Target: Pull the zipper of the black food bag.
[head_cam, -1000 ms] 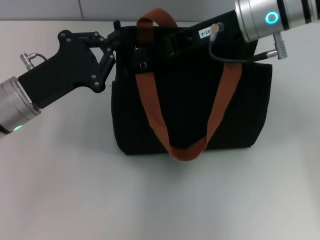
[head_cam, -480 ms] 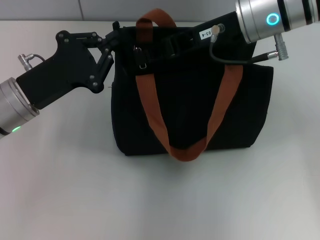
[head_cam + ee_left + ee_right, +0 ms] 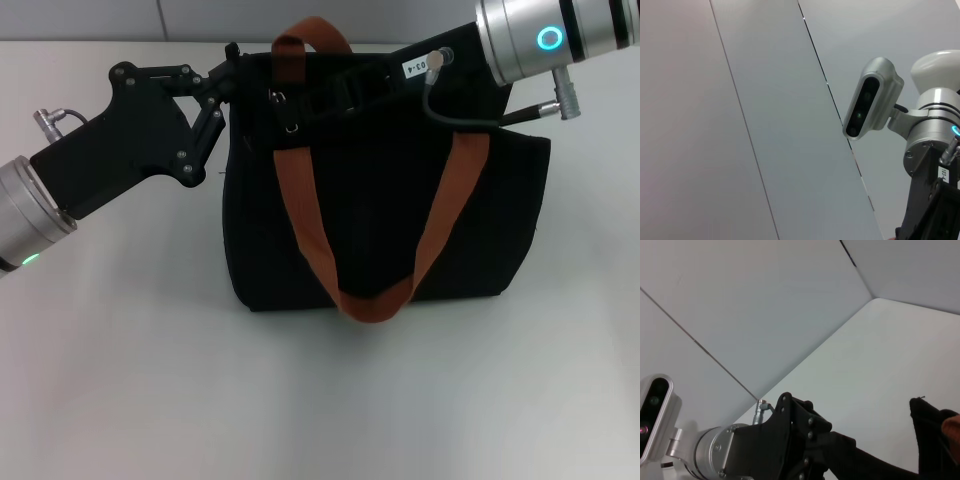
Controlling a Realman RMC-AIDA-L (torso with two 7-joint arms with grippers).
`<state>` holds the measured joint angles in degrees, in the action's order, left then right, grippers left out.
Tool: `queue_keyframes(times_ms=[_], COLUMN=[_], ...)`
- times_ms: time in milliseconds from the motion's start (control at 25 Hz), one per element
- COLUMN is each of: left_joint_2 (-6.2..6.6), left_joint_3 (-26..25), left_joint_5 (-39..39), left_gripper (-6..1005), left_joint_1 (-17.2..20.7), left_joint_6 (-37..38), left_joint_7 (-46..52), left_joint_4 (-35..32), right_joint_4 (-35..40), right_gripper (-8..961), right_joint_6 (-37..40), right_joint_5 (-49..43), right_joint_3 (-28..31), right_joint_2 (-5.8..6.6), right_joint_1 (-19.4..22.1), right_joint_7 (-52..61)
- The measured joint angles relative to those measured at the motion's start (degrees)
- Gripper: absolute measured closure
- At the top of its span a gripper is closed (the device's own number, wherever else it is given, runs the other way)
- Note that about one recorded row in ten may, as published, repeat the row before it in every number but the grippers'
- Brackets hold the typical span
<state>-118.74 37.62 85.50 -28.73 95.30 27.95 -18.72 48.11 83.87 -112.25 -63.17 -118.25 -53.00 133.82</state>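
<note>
1. Head view: the black food bag (image 3: 385, 215) stands on the white table (image 3: 300, 400), near the middle of the picture, a bit toward 12 o'clock.
2. Its orange strap (image 3: 305, 215) loops down the front toward 6 o'clock.
3. The small silver zipper (image 3: 291, 126) hangs at the bag's top edge, at about 11 o'clock on the bag.
4. The left gripper (image 3: 232, 75) comes in from 9 o'clock and touches the bag's top corner. It is clenched.
5. The right gripper (image 3: 335, 92) comes in from 2 o'clock and lies along the bag's top edge. Its black fingers blend into the bag, so I cannot tell what they hold.
6. Left wrist view: a grey wall (image 3: 740, 120) fills most of the picture. The right arm's wrist camera (image 3: 871, 97) is at 3 o'clock.
7. Right wrist view: the left arm (image 3: 775, 445) shows at 7 o'clock. A corner of the bag (image 3: 932, 437) shows at 4 o'clock.
</note>
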Motion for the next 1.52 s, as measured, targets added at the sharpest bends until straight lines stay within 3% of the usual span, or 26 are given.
queue_keyframes(times_ms=[1280, 1520], left_joint_2=[0.04, 0.1], left_joint_3=[-0.6, -0.9], left_joint_5=[-1.0, -1.0], left_gripper=[910, 907], left_joint_1=[0.7, 0.7], left_joint_6=[-0.1, -0.3], left_joint_7=[-0.7, -0.7], left_joint_4=[0.0, 0.0], right_joint_4=[7.1, 11.3], right_gripper=[952, 952], right_joint_6=[0.4, 1.6], right_joint_5=[-10.4, -12.7], right_joint_3=[0.1, 0.4], right_joint_2=[0.03, 0.02], right_joint_1=[-0.2, 1.9], right_joint_7=[10.9, 13.6])
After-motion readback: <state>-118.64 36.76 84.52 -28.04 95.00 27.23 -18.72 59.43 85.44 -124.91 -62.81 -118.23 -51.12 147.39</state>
